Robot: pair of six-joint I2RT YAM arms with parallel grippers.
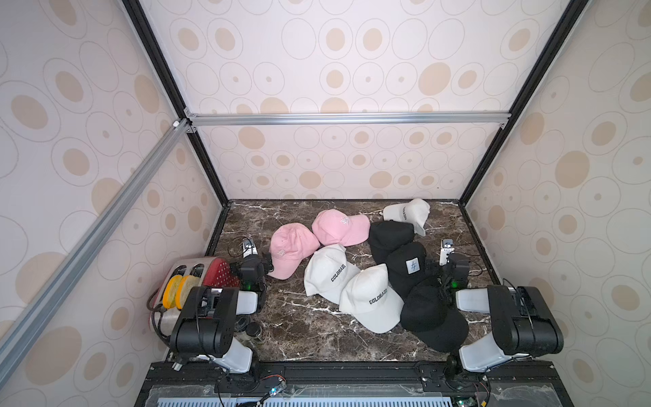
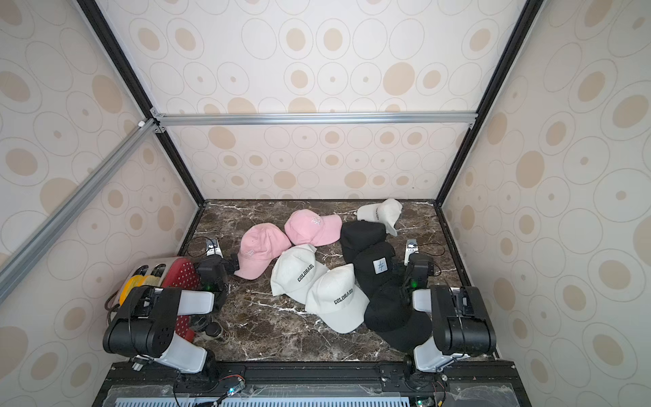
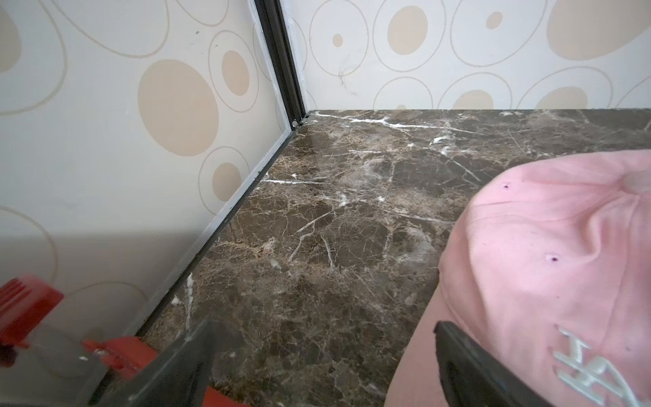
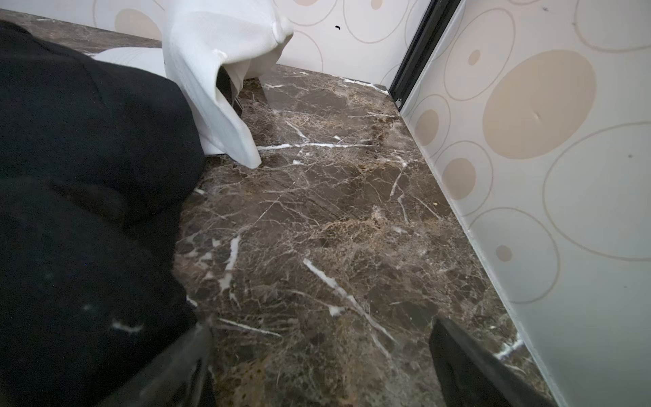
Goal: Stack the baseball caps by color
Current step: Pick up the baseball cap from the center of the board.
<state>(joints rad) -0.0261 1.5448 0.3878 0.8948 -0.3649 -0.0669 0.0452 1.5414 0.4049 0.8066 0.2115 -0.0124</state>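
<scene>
On the marble worktop (image 1: 299, 327), near-left corner: a red toaster (image 1: 220, 273) with a silver top and two slots. Two yellow discs (image 1: 179, 291) stand on edge at its near end; we cannot tell whether they sit in the slots. Close by, a small clear bottle (image 2: 215, 329) with a dark cap, contents unreadable.

The left gripper (image 3: 326, 363) sits low just past the toaster, its fingers (image 3: 183, 363) spread wide over bare marble. One finger overlaps the brim of the near pink cap (image 1: 290, 250); contact unclear.

Caps, all loose on the worktop, no colour sorted into a pile:
- The near pink cap is crown up, with the far pink cap (image 1: 338, 227) touching it behind and to the right.
- Middle white cap (image 1: 326, 271), lettered COLORADO, lies just in front of the pinks. The front white cap (image 1: 368, 299), same lettering, overlaps its right edge.
- Three black caps run back to front, each overlapping the next: far black cap (image 1: 389, 236), tagged black cap (image 1: 405, 266) with a white patch, front black cap (image 1: 431, 317).
- Far white cap (image 1: 407, 213) is at the back right, tipped on its side, brim down on the marble against the far black cap.

The right gripper (image 4: 327, 363) is low, just right of the tagged black cap, fingers (image 4: 468, 359) wide apart and holding nothing.
</scene>
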